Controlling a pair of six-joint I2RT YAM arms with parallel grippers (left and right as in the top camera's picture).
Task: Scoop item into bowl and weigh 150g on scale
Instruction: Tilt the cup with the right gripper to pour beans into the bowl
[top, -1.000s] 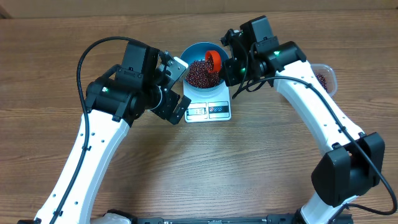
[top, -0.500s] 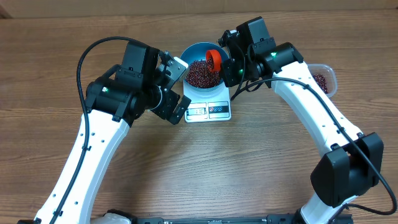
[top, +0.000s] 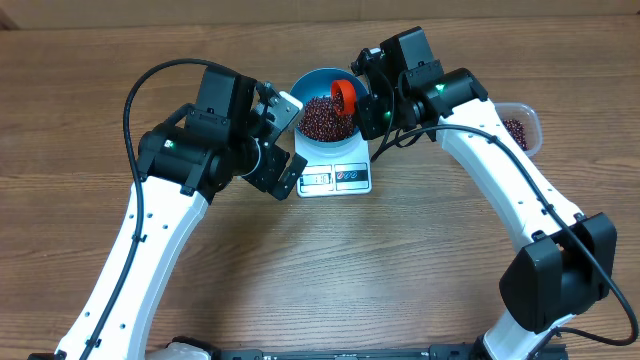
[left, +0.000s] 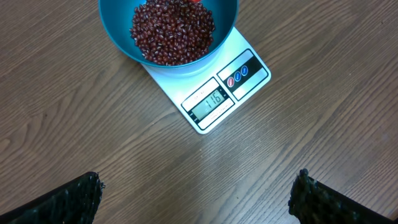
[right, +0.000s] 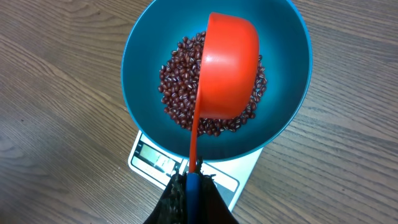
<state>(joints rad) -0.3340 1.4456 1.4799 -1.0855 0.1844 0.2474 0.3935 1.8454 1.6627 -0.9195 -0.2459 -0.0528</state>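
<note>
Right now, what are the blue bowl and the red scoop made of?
The bowl looks like smooth plastic: even teal colour, soft sheen, though glazed ceramic is possible. The scoop looks like glossy plastic: orange-red, thin moulded handle with a blue end.

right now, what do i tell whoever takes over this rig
Left gripper: open, empty, above the table near the scale.
Right gripper: shut on the orange scoop's handle, scoop tipped over the bowl.
Bowl sits on the scale with beans inside; more beans in the clear tub on the right.
Done: display appears to read 116.
Left: add beans from the tub to reach 150.
</note>
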